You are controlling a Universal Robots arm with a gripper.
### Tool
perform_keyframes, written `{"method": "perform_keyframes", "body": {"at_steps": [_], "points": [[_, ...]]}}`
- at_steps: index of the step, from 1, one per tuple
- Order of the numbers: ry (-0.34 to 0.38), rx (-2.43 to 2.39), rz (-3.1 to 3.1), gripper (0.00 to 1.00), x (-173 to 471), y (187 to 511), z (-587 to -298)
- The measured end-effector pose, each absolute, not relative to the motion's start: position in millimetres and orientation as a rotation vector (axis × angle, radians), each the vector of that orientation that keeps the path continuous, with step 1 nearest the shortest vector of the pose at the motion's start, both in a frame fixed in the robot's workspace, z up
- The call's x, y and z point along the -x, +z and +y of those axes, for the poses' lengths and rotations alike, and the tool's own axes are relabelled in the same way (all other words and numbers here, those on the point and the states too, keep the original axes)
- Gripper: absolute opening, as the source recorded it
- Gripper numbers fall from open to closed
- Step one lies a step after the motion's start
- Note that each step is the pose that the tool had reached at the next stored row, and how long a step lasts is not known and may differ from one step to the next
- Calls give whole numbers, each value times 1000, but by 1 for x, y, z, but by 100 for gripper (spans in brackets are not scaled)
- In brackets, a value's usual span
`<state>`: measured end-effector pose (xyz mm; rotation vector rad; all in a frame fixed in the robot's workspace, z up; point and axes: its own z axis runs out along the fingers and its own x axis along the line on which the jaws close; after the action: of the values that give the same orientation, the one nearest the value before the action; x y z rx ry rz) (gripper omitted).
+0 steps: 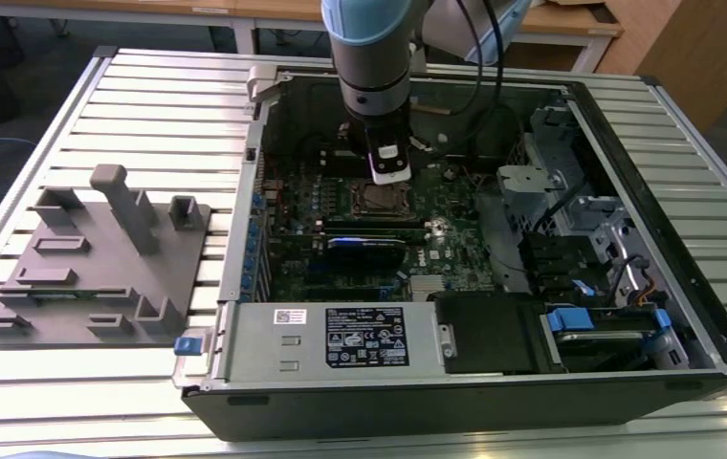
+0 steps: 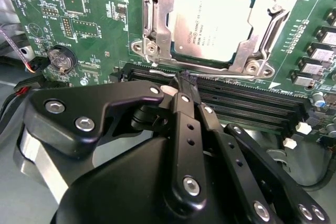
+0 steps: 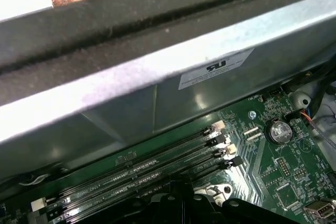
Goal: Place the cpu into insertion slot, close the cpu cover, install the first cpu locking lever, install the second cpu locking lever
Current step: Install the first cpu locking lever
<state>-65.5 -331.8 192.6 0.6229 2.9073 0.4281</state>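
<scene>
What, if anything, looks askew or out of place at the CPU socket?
Nothing stands out. The cpu lies flat and square under the cpu cover; the gripper hangs beside it, at the memory slots.

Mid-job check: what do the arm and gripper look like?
The arm is a grey tube with a light blue joint cap and a black wrist carrying a white block; black cables hang beside it. The gripper is matte black, built of linked bars with silver screw heads.

The cpu (image 2: 212, 22) lies in the insertion slot (image 2: 148, 45).
</scene>
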Motion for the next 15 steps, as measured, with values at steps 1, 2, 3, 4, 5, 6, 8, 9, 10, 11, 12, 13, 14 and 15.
{"method": "perform_keyframes", "body": {"at_steps": [1, 2, 3, 4, 5, 6, 8, 9, 10, 11, 12, 13, 14, 15], "points": [[421, -622, 2907, 11, 65, 193, -332], [412, -621, 2908, 11, 65, 193, -331], [403, -620, 2908, 11, 66, 193, -331], [396, -620, 2908, 11, 66, 193, -331], [394, -619, 2908, 11, 65, 193, -331], [394, -619, 2908, 11, 65, 193, -331], [394, -619, 2908, 11, 65, 193, -331], [394, -619, 2908, 11, 65, 193, -331], [394, -620, 2908, 11, 65, 193, -330], [393, -620, 2908, 11, 66, 193, -330], [393, -620, 2908, 11, 65, 193, -330], [393, -619, 2908, 11, 65, 194, -329], [391, -619, 2908, 11, 65, 194, -329], [388, -619, 2908, 11, 65, 194, -328]]}}
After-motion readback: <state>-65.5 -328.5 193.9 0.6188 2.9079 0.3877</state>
